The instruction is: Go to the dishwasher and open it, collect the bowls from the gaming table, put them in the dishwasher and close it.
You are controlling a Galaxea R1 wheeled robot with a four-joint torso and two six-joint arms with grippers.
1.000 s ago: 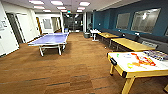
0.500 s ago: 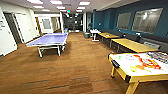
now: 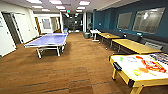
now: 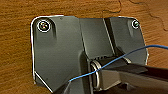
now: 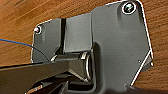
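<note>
The gaming table (image 3: pixel 125 67), white-topped with a yellowish edge, stands at the lower right of the head view on the wooden floor. Small bright bowls lie on its top among colourful flat items: a green one (image 3: pixel 121 59), a pale bluish one (image 3: pixel 131 59), a yellow one (image 3: pixel 137 72) and an orange one (image 3: pixel 144 70). They are blurred, so their exact shapes are unclear. The dishwasher is out of view. Both wrist views look down past the robot's dark plate onto wooden floor (image 4: pixel 15 50) (image 5: pixel 20 30).
A blue table-tennis table (image 3: pixel 48 40) stands at mid left. Yellow-wood tables (image 3: pixel 135 45) line the dark blue wall on the right. White doors (image 3: pixel 6 37) are on the left. A wide strip of wooden floor (image 3: pixel 82 57) runs between the tables toward a far corridor.
The whole head picture has shifted slightly, so the camera has moved a little. The tables themselves have not moved.
</note>
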